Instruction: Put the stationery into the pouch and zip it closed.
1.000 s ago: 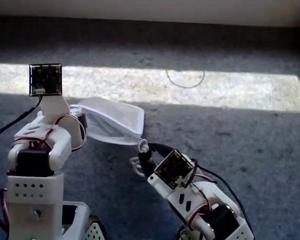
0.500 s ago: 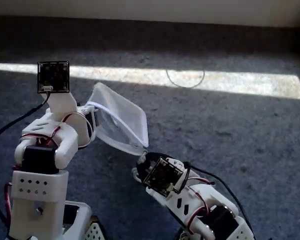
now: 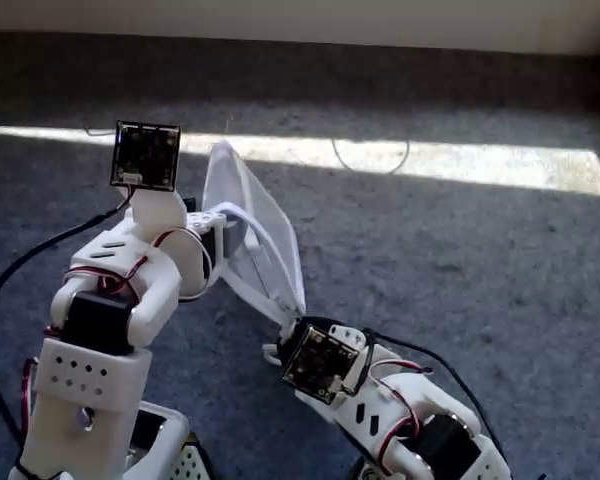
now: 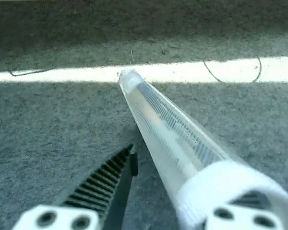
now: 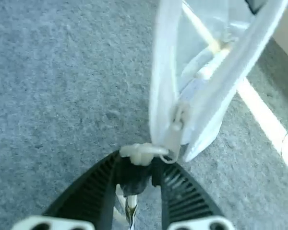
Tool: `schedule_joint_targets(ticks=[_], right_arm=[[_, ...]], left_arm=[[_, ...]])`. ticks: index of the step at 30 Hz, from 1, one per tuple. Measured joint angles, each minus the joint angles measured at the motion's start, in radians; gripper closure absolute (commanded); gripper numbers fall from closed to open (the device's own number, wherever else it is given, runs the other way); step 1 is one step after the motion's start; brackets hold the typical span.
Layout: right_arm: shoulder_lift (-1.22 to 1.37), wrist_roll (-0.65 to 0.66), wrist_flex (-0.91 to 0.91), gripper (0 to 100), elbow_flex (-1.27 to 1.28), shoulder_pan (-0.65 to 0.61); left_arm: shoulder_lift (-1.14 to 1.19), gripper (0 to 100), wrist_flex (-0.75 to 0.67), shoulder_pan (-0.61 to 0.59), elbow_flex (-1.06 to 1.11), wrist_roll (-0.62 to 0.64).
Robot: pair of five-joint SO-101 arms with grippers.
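Note:
A translucent white pouch (image 3: 258, 238) hangs tilted above the carpet, its far corner pointing up. My left gripper (image 3: 212, 226) is open at the pouch's near end; in the left wrist view the pouch (image 4: 168, 129) runs edge-on away from the left gripper (image 4: 175, 167), lying against the white finger (image 4: 230, 184). Pale stationery shapes (image 5: 206, 57) show through the pouch wall (image 5: 161, 72). At the pouch's low corner my right gripper (image 3: 285, 332) is shut on the white zipper pull (image 5: 141, 153), pinched between the black fingers (image 5: 182, 191) of the right gripper (image 5: 137, 175).
Grey carpet (image 3: 480, 290) lies all around, with a sunlit strip (image 3: 500, 165) across the back. A thin wire loop (image 3: 370, 160) rests in that strip. Black cables trail from both arms. A pale wall edge (image 3: 380, 20) runs along the far side.
The left arm has lifted and swung the pouch to the right, tipping it more upright. The right gripper has drawn back and down while keeping hold of the zipper pull.

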Motion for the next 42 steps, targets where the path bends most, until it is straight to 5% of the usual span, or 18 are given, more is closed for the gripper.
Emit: schedule_joint_targets(ticks=[9, 17, 25, 42], right_arm=[[0.008, 0.032, 0.048, 99.3, -0.028, -0.044], [0.008, 0.052, 0.048, 99.3, -0.028, -0.044], [0.008, 0.052, 0.048, 99.3, -0.028, -0.048], [0.005, 0.052, 0.048, 99.3, -0.029, -0.048]], left_arm=[[0.0, 75, -0.02, 0.153, 0.0, -0.006], [0.0, 75, -0.02, 0.298, 0.0, -0.137], [0.0, 75, -0.02, 0.325, 0.0, -0.238], [0.0, 75, 0.078, 0.364, -0.083, -0.242]])
